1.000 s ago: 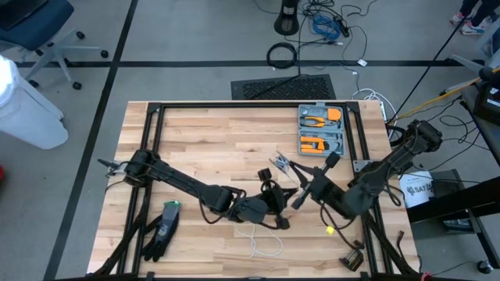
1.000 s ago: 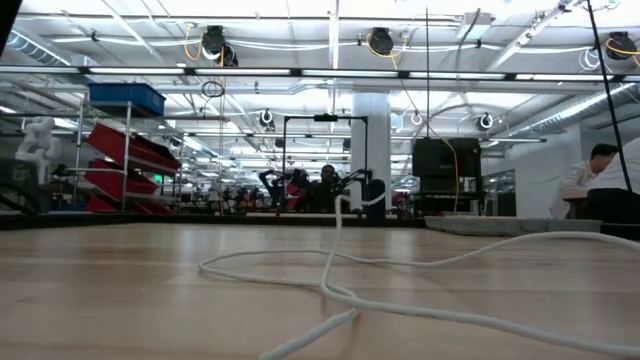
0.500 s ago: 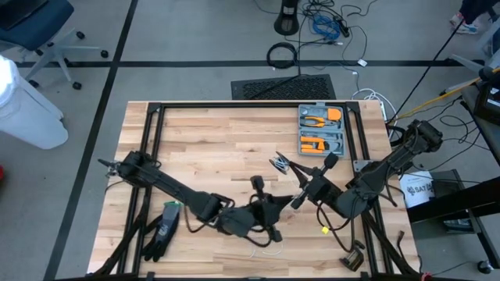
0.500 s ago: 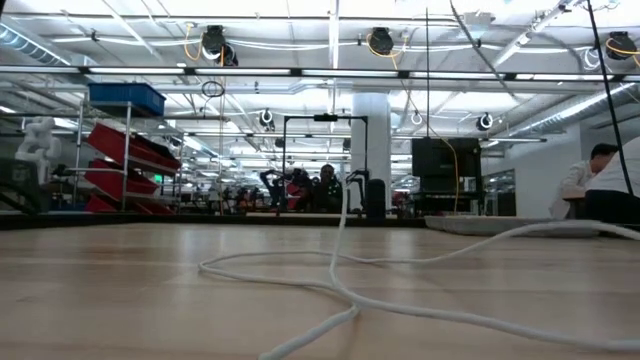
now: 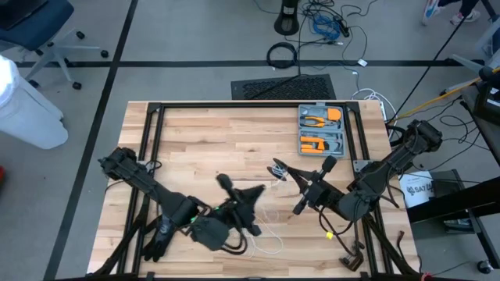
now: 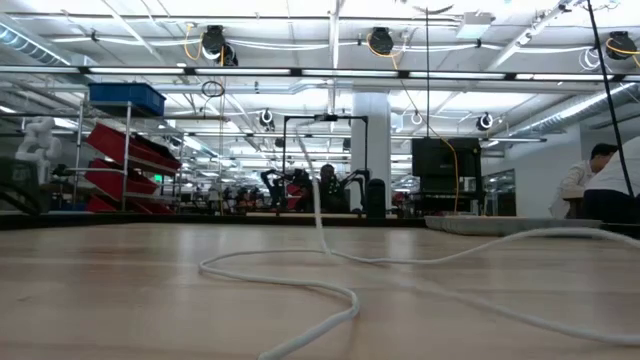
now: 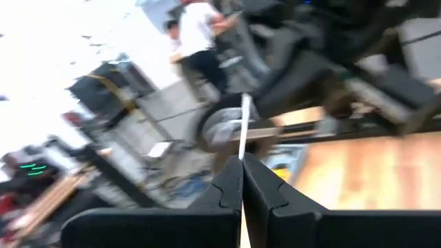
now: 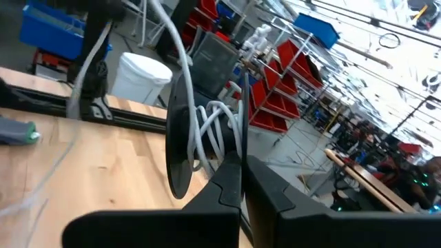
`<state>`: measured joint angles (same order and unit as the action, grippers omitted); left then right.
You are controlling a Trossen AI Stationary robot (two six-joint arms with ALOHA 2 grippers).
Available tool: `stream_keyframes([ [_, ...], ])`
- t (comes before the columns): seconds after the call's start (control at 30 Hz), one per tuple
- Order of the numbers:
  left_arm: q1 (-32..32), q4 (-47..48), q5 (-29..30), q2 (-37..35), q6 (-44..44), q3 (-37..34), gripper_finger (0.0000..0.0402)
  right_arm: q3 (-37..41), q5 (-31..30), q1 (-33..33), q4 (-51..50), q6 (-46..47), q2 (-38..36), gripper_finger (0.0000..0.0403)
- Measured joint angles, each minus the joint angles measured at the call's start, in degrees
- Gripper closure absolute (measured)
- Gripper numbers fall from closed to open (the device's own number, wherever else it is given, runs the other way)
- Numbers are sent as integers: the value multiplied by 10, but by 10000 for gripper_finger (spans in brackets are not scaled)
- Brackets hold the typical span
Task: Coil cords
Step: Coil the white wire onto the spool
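Winding under way: the right gripper [image 8: 238,162], fingers clamped on a dark spool [image 8: 180,138] above the worktop [image 5: 203,140], carries several turns of the white cord [image 8: 213,131]. The left gripper [image 7: 242,180], fingers pinched shut on the cord's free run, feeds it; slack loops lie on the wood. Light and limp, the cord is best gripped near the spool.
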<state>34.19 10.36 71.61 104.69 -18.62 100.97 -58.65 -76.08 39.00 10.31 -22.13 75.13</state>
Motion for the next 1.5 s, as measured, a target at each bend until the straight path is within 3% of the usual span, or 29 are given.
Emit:
stream_keyframes([
  [0.2,29,28,139,-11,-48,0,400,0,3,16,-3,-23,0,403],
  [0.37,41,54,178,-16,-48,0,400,0,37,27,-2,-28,0,403],
  [1.33,67,51,169,-27,-88,-1,400,0,76,101,-3,-8,-50,403],
  [1.5,58,51,81,-30,-79,-1,400,0,90,102,-6,1,-50,402],
])
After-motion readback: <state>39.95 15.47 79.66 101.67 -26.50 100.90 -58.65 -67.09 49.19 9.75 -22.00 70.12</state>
